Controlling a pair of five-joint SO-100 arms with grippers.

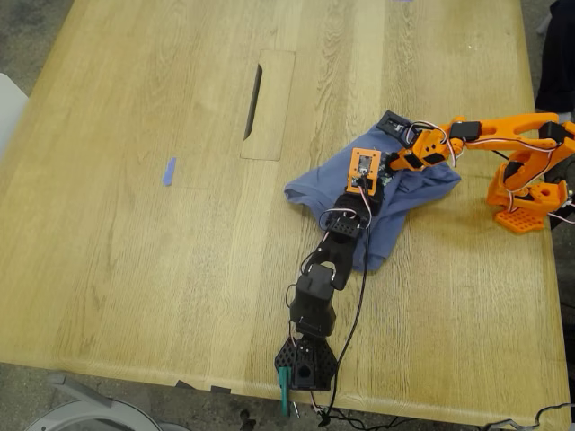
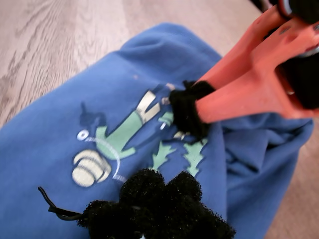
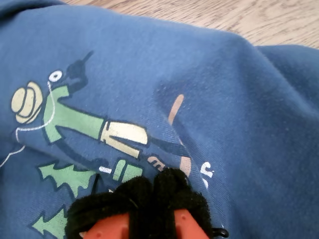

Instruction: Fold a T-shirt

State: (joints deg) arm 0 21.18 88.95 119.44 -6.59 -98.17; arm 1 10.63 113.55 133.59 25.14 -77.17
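Second gripper (image 3: 149, 199): orange jaws with black padded tips, drawn together and pressed onto the shirt's print.
First gripper (image 2: 164, 209): black padded tips low over the print; jaw state cannot be told.
T-shirt (image 1: 377, 211): slate-blue, bunched into a rumpled heap; chest print (image 3: 84, 124) shows a green-and-yellow cartoon figure with a hat.
Shirt position: toward the exterior view's right of the table, between both arms.
Table (image 1: 135, 224): pale wood, with a blue tape scrap (image 1: 169, 171) and a slotted inset panel (image 1: 267, 103).
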